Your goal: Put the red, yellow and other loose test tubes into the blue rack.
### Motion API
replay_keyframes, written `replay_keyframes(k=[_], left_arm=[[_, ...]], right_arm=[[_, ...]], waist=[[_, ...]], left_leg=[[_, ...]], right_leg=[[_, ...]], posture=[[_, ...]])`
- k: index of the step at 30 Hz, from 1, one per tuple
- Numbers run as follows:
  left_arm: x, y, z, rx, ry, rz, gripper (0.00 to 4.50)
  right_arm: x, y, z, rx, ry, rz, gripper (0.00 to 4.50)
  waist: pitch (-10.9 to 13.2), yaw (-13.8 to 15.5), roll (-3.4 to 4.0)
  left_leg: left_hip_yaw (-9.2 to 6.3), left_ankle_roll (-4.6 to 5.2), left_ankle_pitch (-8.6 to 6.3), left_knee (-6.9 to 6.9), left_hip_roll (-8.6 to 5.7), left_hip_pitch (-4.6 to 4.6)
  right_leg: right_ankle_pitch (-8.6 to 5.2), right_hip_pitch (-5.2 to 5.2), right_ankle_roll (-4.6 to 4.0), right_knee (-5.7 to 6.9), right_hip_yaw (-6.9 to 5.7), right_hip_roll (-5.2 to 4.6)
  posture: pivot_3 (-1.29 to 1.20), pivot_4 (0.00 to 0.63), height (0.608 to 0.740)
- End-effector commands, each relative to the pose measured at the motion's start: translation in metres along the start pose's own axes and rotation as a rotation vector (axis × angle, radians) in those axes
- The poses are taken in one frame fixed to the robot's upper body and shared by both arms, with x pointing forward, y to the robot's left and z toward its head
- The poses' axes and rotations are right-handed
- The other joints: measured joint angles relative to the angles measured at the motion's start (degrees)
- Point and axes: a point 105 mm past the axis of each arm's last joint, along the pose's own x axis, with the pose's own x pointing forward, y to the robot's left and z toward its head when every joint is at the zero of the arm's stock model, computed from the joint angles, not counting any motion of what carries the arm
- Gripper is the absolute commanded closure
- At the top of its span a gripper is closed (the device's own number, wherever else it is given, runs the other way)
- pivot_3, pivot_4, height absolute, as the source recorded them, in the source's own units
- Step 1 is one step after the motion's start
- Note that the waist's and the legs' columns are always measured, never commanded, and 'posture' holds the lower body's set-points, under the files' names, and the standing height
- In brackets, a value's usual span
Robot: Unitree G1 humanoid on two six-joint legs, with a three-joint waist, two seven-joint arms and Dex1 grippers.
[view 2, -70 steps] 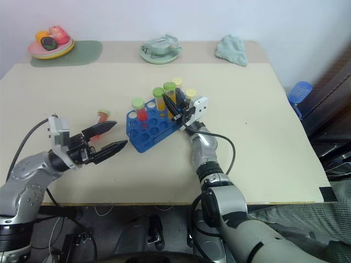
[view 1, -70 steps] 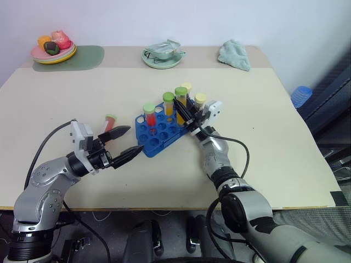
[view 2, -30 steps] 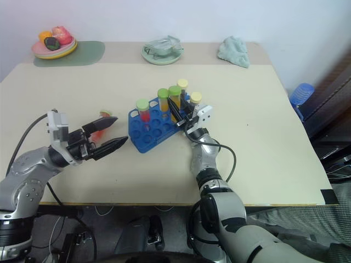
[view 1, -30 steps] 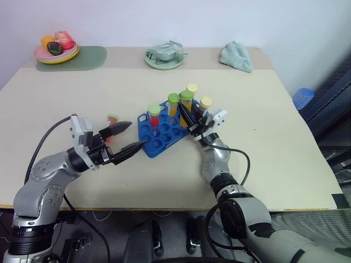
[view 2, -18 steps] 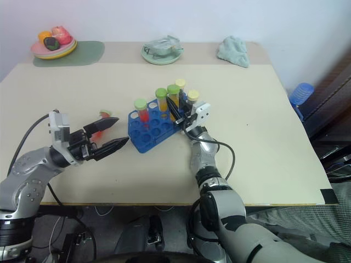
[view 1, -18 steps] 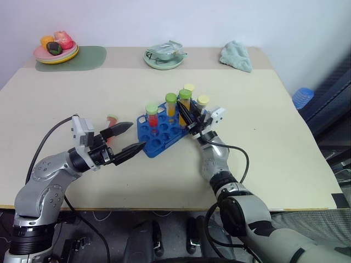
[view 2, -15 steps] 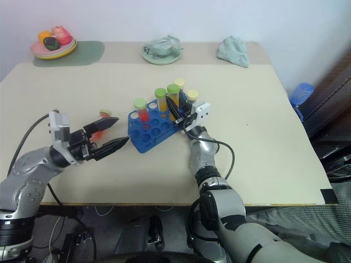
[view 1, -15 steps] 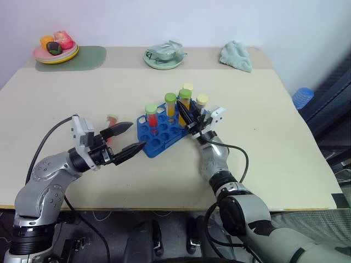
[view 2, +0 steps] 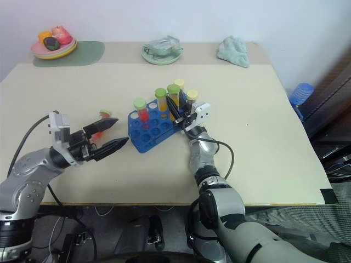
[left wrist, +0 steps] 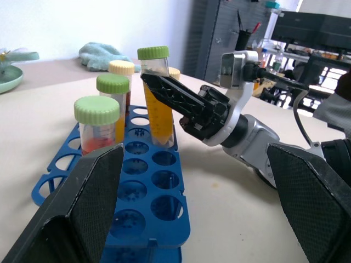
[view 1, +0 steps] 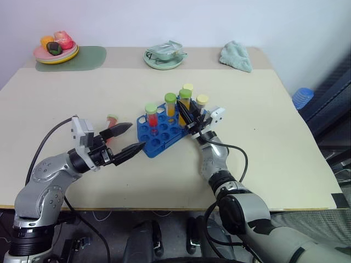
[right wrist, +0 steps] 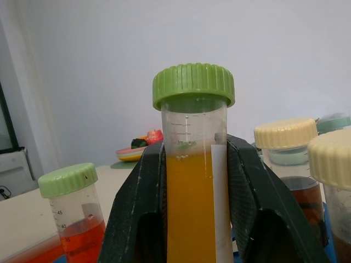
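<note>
In the head camera's two eye views, the blue rack (view 1: 163, 130) is sitting near the middle of the pale table (view 1: 66, 93), already carrying several capped tubes at its far side. The right end effector (view 1: 188, 116) is reaching in from the rack's right side and clamping the yellow tube (view 1: 184, 104), the green-capped one with orange-yellow liquid, which is standing upright over the rack's far-right holes. The left end effector (view 1: 127, 138) is hovering just left of the rack with its two black fingers spread wide, gripping nothing. A loose red tube (view 1: 111, 121) is lying on the table just beyond that end effector, partly hidden behind its upper finger. Along the far edge a plate of toy food (view 1: 54, 49), a green dish (view 1: 164, 55) and a crumpled cloth (view 1: 235, 55) are resting well apart from the rack.

In the left wrist view, the wide-open fingers (left wrist: 82, 208) are framing the rack, and the right end effector is pinching the yellow tube from the side; whether the tube's foot is seated in a hole I cannot tell.

In the right wrist view, the black fingers (right wrist: 137, 213) are pressing both sides of the yellow tube, with a green-capped tube of red liquid (right wrist: 74, 213) standing beside it.
</note>
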Motion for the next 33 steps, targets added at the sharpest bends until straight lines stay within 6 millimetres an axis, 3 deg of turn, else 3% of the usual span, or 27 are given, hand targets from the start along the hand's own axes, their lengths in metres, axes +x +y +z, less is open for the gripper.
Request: replay_keyframes(k=[1, 18, 20, 24, 33], left_arm=[[-0.004, -0.003, 0.013, 0.037, -0.019, -0.010, 0.26], [-0.005, -0.003, 0.016, 0.034, -0.015, -0.005, 0.26], [-0.005, -0.003, 0.016, 0.035, -0.016, -0.004, 0.26], [-0.004, -0.003, 0.016, 0.034, -0.020, -0.003, 0.26], [-0.001, -0.005, 0.013, 0.025, -0.029, -0.009, 0.26]], right_arm=[[-0.007, 0.001, -0.011, 0.030, 0.025, -0.041, 3.67], [-0.003, 0.008, -0.012, 0.018, 0.025, -0.022, 3.67], [-0.003, 0.008, -0.012, 0.016, 0.025, -0.019, 2.60], [-0.002, 0.006, -0.008, -0.018, 0.017, -0.026, 0.92], [0.007, 0.006, 0.007, -0.089, -0.030, 0.006, 0.92]], waist=[[0.0, 0.0, 0.00], [0.0, 0.0, 0.02], [0.0, 0.0, 0.02], [0.0, -0.1, 0.03], [0.0, -0.1, 0.03]], left_leg=[[0.00, 0.00, 0.00, 0.00, 0.00, 0.00], [-0.01, 0.00, 0.00, 0.00, 0.00, 0.00], [-0.01, -0.01, 0.00, -0.01, 0.00, 0.00], [0.00, -0.01, 0.00, -0.01, 0.00, -0.01], [0.00, -0.02, 0.00, -0.03, 0.00, -0.01]], right_leg=[[0.00, 0.00, 0.00, 0.00, 0.00, -0.01], [-0.01, 0.00, -0.01, -0.02, 0.00, -0.02], [-0.01, 0.00, -0.01, -0.02, 0.00, -0.02], [-0.01, -0.02, -0.01, -0.02, 0.00, -0.01], [0.00, -0.02, -0.01, -0.05, 0.00, -0.01]], posture=[[0.00, 0.150, 0.740], [0.00, 0.150, 0.740], [0.00, 0.150, 0.740], [0.00, 0.150, 0.740], [0.00, 0.150, 0.740]])
